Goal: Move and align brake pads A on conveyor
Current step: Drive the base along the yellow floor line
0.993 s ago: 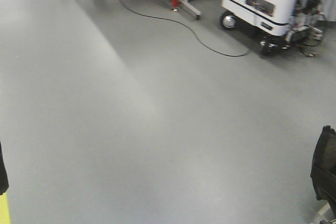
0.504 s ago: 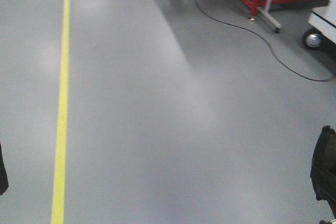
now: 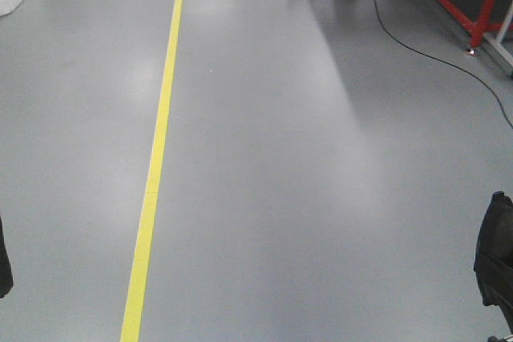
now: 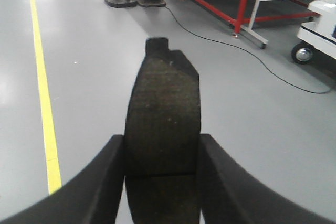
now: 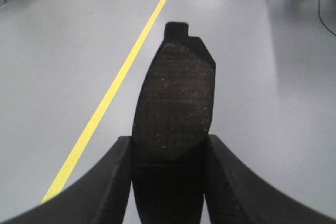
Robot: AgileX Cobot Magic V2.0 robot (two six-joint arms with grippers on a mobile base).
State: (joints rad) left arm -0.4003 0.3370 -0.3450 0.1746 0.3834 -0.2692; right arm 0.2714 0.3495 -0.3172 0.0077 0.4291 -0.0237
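Both empty: left gripper holds no brake pad, right gripper holds no pad; conveyor unseen, both grippers still over the floor.

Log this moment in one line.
left gripper: empty; right gripper: empty; conveyor: not in view

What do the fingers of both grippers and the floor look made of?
The left fingers and right fingers: matte, grainy dark rubber or plastic, probably, with pale speckles. The floor: smooth grey coating, maybe epoxy, showing soft light reflections.
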